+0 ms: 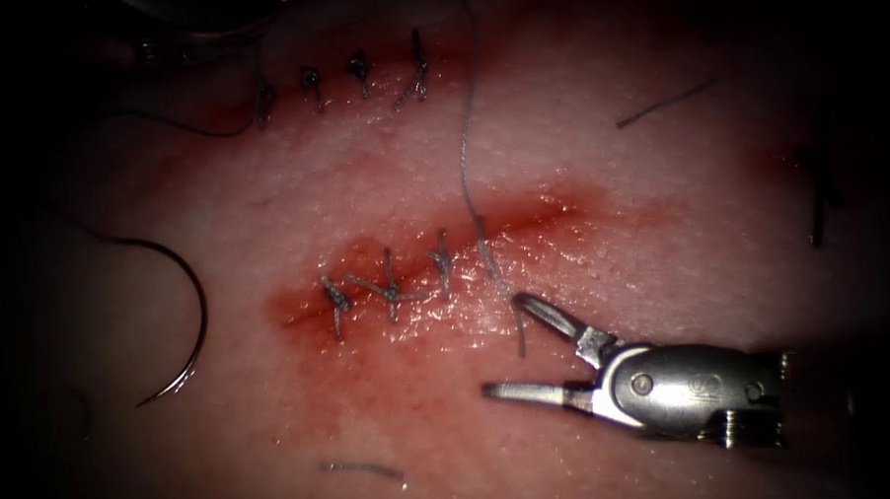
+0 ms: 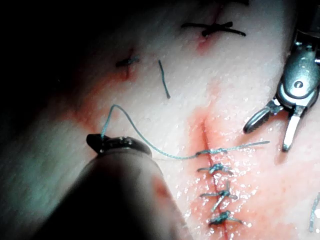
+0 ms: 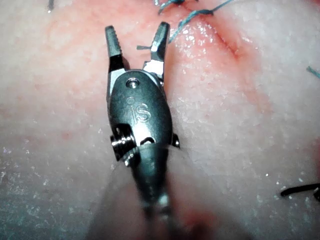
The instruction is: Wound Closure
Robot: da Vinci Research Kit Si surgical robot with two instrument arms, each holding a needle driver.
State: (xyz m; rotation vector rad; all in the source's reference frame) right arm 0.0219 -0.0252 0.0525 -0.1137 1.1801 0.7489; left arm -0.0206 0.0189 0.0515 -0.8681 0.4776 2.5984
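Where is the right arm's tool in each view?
Endoscope: silver right needle driver, fingers open, empty, by the red cut's right end.
Left wrist: beside the grey-blue thread's tail.
Right wrist: fingers near that thread.
Shared landmark: that thread, held by the left tool; dark curved needle lies free left of cut.

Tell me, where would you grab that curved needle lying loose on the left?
Probably mid-curve on the needle, coming from above: it lies flat on the tissue left of the cut, held by neither tool, its arc bulging right and its lower end near the bottom.
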